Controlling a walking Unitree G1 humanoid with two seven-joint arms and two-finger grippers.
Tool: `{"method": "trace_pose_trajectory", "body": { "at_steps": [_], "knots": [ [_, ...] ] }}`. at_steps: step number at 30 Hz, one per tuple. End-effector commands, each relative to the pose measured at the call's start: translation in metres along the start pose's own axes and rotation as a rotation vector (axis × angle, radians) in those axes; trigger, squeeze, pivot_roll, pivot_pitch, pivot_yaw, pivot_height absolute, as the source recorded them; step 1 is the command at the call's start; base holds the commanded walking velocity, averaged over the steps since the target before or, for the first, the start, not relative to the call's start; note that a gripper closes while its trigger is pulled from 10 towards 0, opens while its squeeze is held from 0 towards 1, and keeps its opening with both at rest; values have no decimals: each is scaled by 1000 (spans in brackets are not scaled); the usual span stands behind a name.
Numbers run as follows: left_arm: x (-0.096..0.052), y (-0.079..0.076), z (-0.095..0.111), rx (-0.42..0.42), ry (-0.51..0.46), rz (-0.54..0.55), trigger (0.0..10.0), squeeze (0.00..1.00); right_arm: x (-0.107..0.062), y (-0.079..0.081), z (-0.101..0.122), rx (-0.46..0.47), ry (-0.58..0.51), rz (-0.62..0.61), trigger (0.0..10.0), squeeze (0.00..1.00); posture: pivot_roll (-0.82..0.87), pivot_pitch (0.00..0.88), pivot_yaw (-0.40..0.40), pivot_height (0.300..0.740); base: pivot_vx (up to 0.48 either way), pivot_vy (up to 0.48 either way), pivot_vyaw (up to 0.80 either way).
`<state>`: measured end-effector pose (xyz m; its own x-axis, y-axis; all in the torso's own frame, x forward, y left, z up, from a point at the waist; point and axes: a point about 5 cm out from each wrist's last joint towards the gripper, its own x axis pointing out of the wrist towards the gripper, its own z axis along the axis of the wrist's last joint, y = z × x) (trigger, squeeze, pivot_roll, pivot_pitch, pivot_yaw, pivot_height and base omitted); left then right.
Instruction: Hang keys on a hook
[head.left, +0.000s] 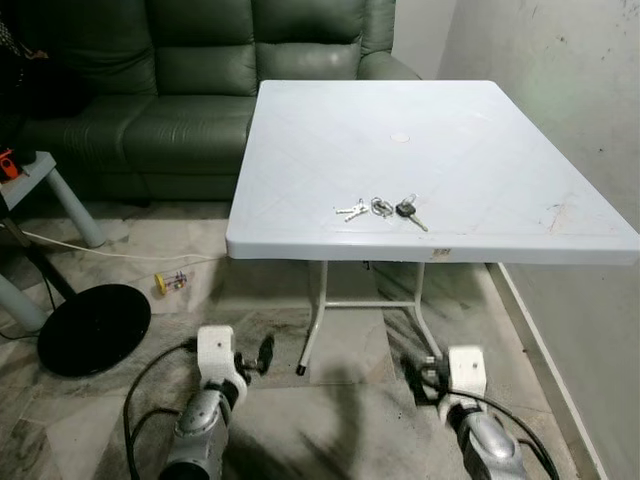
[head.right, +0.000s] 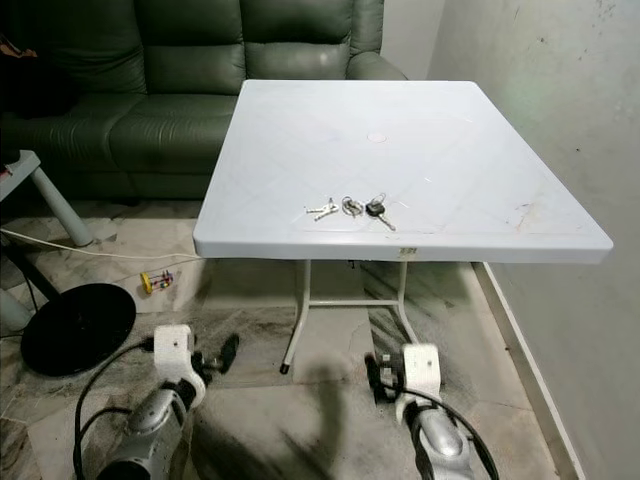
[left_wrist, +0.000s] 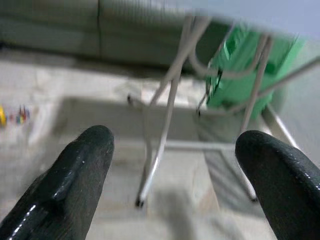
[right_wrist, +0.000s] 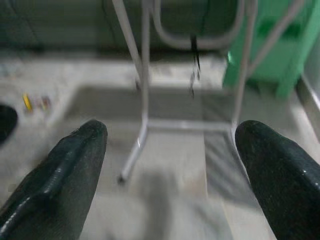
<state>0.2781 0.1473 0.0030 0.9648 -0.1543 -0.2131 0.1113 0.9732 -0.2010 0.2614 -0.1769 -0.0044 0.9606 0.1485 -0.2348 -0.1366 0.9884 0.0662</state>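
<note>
A small bunch of keys (head.left: 380, 209) lies on the white plastic table (head.left: 480, 160) close to its front edge: silver keys to the left, a ring in the middle, a black-headed key (head.left: 406, 209) to the right. Both arms hang low over the tiled floor in front of the table, well below the keys. My left gripper (head.left: 255, 358) is open, its fingers (left_wrist: 82, 165) wide apart and holding nothing. My right gripper (head.left: 425, 375) is open too, with its fingers (right_wrist: 265, 160) spread and the table's legs (right_wrist: 142, 100) beyond them.
A dark green sofa (head.left: 200, 80) stands behind the table. A grey wall (head.left: 590, 120) runs along the right. On the floor to the left lie a black round disc (head.left: 93, 328), a small yellow toy (head.left: 170, 283) and a white cable (head.left: 100, 252). A green box (left_wrist: 250, 75) sits under the table.
</note>
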Motion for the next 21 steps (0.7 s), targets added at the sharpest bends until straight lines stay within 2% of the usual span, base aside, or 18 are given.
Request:
{"method": "trace_pose_trajectory", "body": {
  "at_steps": [1,5,6,9,12,14,21],
  "knots": [
    [7,-7,19,3,-103,-28,10000,0,7,3,19,5,-103,16,10000,0,16,0,-14,715,0,0,0],
    [10,-13,37,19,-199,-58,10000,0,13,8,39,17,-202,30,10000,0,18,0,-16,715,0,0,0],
    [10,-16,45,20,-239,-69,10000,0,15,11,50,36,-249,33,10000,0,18,0,-17,715,0,0,0],
    [7,-19,58,24,-303,-93,10000,0,14,16,66,24,-318,60,10000,0,21,0,-19,715,0,0,0],
    [2,-23,71,26,-361,-117,10000,0,9,22,84,-8,-386,102,10000,0,21,0,-23,715,0,0,0],
    [-6,-25,85,15,-407,-125,10000,0,-1,30,99,-64,-444,155,10000,0,19,0,-24,715,0,0,0],
    [-21,-22,105,-15,-443,-130,10000,0,-13,32,121,-65,-490,168,10000,0,17,0,-19,715,0,0,0]
  ]
}}
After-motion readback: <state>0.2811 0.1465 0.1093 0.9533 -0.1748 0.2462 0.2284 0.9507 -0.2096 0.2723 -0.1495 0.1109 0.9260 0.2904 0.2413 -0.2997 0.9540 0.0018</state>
